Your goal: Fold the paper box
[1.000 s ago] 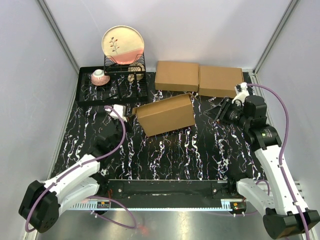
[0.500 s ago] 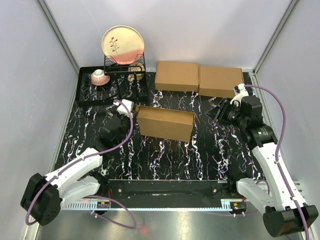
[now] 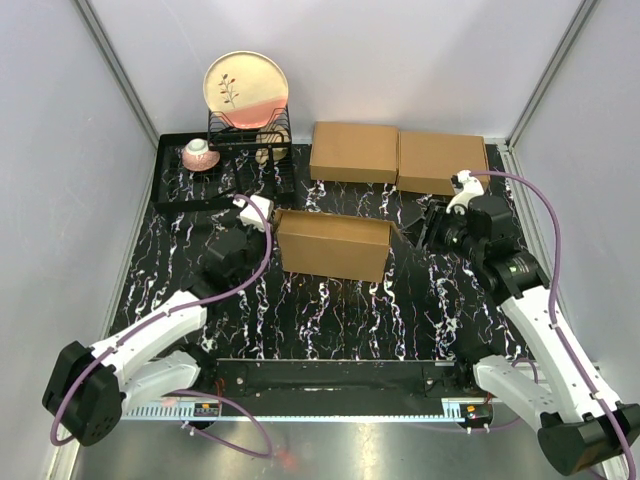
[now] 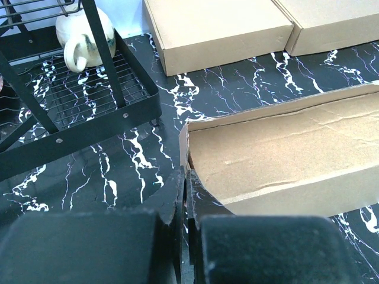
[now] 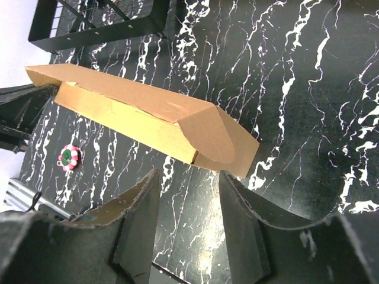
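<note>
Paper box [image 3: 333, 245] is held up over mid-table [image 3: 350, 310] by L claw, long side running left-right, just near of the two flat boxes [image 3: 398, 155] at the far edge. Not finished: in R wrist view the top is open and the rounded end flap [image 5: 208, 135] at the right end hangs out, untucked. L wrist view shows the box wide open along its length. L claw [image 3: 268, 218] is closed tight, tips right at the box's left end wall, which is nipped btwn them. R claw [image 3: 418, 228] is part-way apart, empty, aimed at the right end, close but not touching. Risks, as I judge: if L has only a loose hold on the wall, a shove from R slides or spins the box toward the dish rack [image 3: 262, 135] instead of seating the flap. R coming in too high hits the side wall and creases it off the score line; too low, it jams the flap outside the wall. Flap looks springy, prob lifts again if released before it is tucked.
</note>
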Action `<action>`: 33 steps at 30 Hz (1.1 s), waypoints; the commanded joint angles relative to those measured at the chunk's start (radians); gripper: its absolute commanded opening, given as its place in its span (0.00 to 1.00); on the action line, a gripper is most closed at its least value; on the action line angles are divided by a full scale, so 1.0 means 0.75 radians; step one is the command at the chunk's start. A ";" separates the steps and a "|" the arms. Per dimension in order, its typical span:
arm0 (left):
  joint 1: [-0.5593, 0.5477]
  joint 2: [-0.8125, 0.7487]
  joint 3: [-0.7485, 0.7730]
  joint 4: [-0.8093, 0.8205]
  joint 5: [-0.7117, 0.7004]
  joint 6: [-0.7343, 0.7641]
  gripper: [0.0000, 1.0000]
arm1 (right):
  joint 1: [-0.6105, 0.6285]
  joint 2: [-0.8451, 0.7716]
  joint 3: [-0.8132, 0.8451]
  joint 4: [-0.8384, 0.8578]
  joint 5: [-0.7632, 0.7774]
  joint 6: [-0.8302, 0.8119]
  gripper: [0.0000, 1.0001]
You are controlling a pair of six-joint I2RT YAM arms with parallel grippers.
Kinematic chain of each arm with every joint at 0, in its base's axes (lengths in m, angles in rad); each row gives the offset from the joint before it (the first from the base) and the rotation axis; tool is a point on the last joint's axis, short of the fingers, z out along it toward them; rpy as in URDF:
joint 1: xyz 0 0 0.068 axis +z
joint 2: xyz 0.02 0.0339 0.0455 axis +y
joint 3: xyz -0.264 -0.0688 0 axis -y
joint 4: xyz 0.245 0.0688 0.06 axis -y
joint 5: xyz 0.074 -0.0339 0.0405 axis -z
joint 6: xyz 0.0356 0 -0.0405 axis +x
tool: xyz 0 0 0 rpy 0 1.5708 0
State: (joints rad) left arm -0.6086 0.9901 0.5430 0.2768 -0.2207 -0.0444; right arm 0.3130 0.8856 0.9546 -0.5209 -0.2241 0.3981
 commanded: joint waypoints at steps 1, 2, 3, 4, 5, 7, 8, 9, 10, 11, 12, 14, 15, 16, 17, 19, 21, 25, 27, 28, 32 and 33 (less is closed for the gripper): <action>-0.019 0.001 0.031 -0.007 -0.021 0.012 0.00 | 0.049 0.048 0.010 0.024 0.086 -0.046 0.51; -0.023 -0.001 0.031 -0.011 -0.023 0.014 0.00 | 0.057 0.081 0.014 0.028 0.094 -0.048 0.51; -0.025 -0.007 0.031 -0.013 -0.027 0.016 0.00 | 0.067 0.099 0.020 0.026 0.102 -0.054 0.50; -0.027 -0.011 0.031 -0.017 -0.027 0.018 0.00 | 0.080 0.116 0.024 0.014 0.113 -0.060 0.50; -0.029 -0.013 0.031 -0.021 -0.029 0.020 0.00 | 0.106 0.138 0.026 0.011 0.137 -0.066 0.50; -0.029 -0.023 0.031 -0.034 -0.029 0.029 0.00 | 0.137 0.147 0.020 0.015 0.162 -0.073 0.50; -0.031 -0.027 0.031 -0.036 -0.029 0.033 0.00 | 0.151 0.147 0.014 0.020 0.186 -0.071 0.50; -0.033 -0.036 0.027 -0.034 -0.029 0.037 0.00 | 0.151 0.147 0.004 0.024 0.201 -0.067 0.50; -0.033 -0.038 0.023 -0.034 -0.029 0.037 0.00 | 0.155 0.149 0.001 0.026 0.217 -0.066 0.50; -0.033 -0.038 0.020 -0.034 -0.029 0.037 0.00 | 0.157 0.151 -0.001 0.024 0.260 -0.066 0.49; -0.033 -0.042 0.018 -0.036 -0.027 0.039 0.00 | 0.157 0.155 -0.003 0.026 0.276 -0.073 0.49; -0.033 -0.046 0.012 -0.034 -0.025 0.039 0.00 | 0.159 0.159 -0.003 0.032 0.337 -0.079 0.49; -0.033 -0.050 0.008 -0.032 -0.021 0.039 0.00 | 0.157 0.161 -0.003 0.034 0.354 -0.089 0.49; -0.033 -0.052 0.004 -0.027 -0.019 0.039 0.00 | 0.157 0.163 -0.003 0.042 0.370 -0.099 0.48; -0.033 -0.054 0.002 -0.025 -0.017 0.039 0.00 | 0.157 0.175 -0.001 0.046 0.391 -0.101 0.48; -0.033 -0.054 0.000 -0.023 -0.015 0.039 0.00 | 0.157 0.192 -0.001 0.056 0.401 -0.120 0.47; -0.033 -0.054 0.000 -0.021 -0.009 0.037 0.00 | 0.157 0.220 0.001 0.060 0.409 -0.130 0.47; -0.035 -0.052 0.002 -0.019 0.004 0.037 0.00 | 0.157 0.237 -0.001 0.097 0.403 -0.132 0.42; -0.035 -0.050 0.002 -0.019 0.010 0.037 0.00 | 0.159 0.243 -0.001 0.112 0.399 -0.140 0.38; -0.035 -0.050 0.002 -0.017 0.010 0.037 0.00 | 0.159 0.251 -0.001 0.120 0.395 -0.138 0.35; -0.039 -0.042 0.000 -0.009 0.016 0.041 0.00 | 0.157 0.263 0.012 0.138 0.393 -0.150 0.32; -0.039 -0.042 0.000 -0.007 0.016 0.043 0.00 | 0.159 0.267 0.014 0.140 0.397 -0.150 0.32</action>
State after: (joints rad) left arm -0.6312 0.9684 0.5426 0.2462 -0.2211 -0.0257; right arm 0.4255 1.0767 0.9531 -0.4751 0.0448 0.3088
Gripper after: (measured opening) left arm 0.008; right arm 0.326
